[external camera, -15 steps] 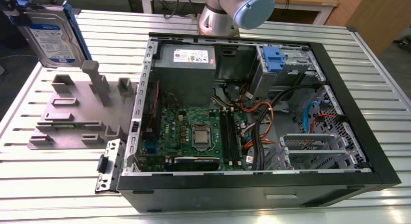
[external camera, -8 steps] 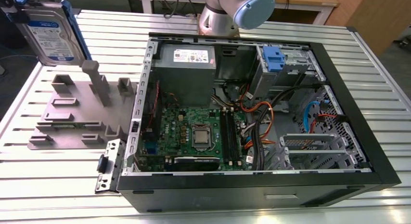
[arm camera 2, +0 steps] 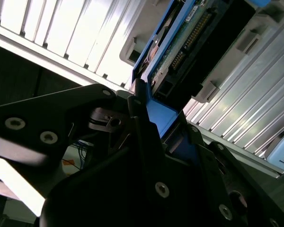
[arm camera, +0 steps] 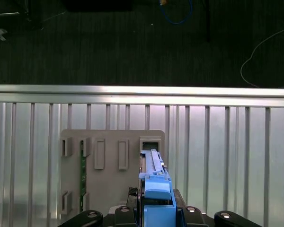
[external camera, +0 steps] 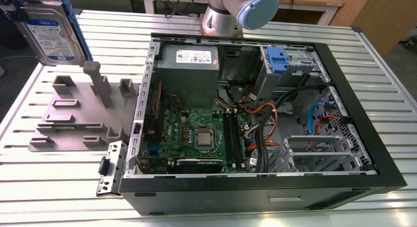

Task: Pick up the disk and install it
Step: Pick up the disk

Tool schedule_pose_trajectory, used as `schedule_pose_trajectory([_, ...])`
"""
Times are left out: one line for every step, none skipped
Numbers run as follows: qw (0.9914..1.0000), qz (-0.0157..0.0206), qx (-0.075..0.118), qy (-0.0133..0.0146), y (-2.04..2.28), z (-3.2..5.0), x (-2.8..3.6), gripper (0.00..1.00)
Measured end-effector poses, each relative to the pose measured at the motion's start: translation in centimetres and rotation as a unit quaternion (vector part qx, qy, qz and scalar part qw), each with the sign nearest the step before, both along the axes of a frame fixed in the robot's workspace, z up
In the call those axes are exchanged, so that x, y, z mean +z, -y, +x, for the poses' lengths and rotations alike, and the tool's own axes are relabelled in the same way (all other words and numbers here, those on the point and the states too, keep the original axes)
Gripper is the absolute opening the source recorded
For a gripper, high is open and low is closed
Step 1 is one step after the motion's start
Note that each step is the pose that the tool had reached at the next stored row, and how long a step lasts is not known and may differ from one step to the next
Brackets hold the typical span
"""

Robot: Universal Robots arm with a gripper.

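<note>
The disk (external camera: 52, 34) hangs upright in the air at the exterior view's far left. It is silver-grey with a white-and-blue label and a blue bracket, and it sits above the grey holder plate (external camera: 72, 114). In the first wrist view the disk (arm camera: 154, 172) is seen edge-on over the plate's empty slot (arm camera: 151, 144). My gripper (arm camera: 156, 215) is shut on the disk's blue bracket. In the second wrist view the black fingers (arm camera 2: 142, 118) clamp the blue bracket (arm camera 2: 161, 116), and the disk's circuit side and connectors (arm camera 2: 189, 42) stick out beyond them.
The open computer case (external camera: 364, 134) lies on the slatted metal table (external camera: 58, 188), to the exterior view's right of the plate. Its drive bay with a blue tab (external camera: 278, 58) is at the far side, beside the grey power supply box (external camera: 189, 66). The arm's base (external camera: 228, 12) stands behind the case.
</note>
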State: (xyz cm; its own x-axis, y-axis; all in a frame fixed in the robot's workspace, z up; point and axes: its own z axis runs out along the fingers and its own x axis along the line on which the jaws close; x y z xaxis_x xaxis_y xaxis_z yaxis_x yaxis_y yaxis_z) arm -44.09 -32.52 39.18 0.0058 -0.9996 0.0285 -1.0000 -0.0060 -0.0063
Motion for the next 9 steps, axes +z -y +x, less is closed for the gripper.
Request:
schedule_pose_trajectory([1.00000, -0.0001, 0.000, 0.0000, 0.00, 0.00, 0.03, 0.36])
schedule_pose_trajectory([1.00000, -0.0001, 0.000, 0.0000, 0.00, 0.00, 0.08, 0.36])
schedule_pose_trajectory([1.00000, -0.0002, 0.000, 0.0000, 0.00, 0.00, 0.12, 0.36])
schedule_pose_trajectory([1.00000, -0.0003, 0.000, 0.0000, 0.00, 0.00, 0.15, 0.36])
schedule_pose_trajectory([1.00000, -0.0003, 0.000, 0.0000, 0.00, 0.00, 0.19, 0.36])
schedule_pose_trajectory([1.00000, -0.0004, 0.000, -0.0001, 0.00, 0.00, 0.23, 0.36])
schedule_pose_trajectory([1.00000, -0.0005, 0.000, 0.0000, 0.00, 0.00, 0.27, 0.36])
schedule_pose_trajectory([1.00000, -0.0006, 0.000, 0.0000, 0.00, 0.00, 0.30, 0.36])
schedule_pose_trajectory([1.00000, -0.0006, 0.000, 0.0000, 0.00, 0.00, 0.34, 0.36])
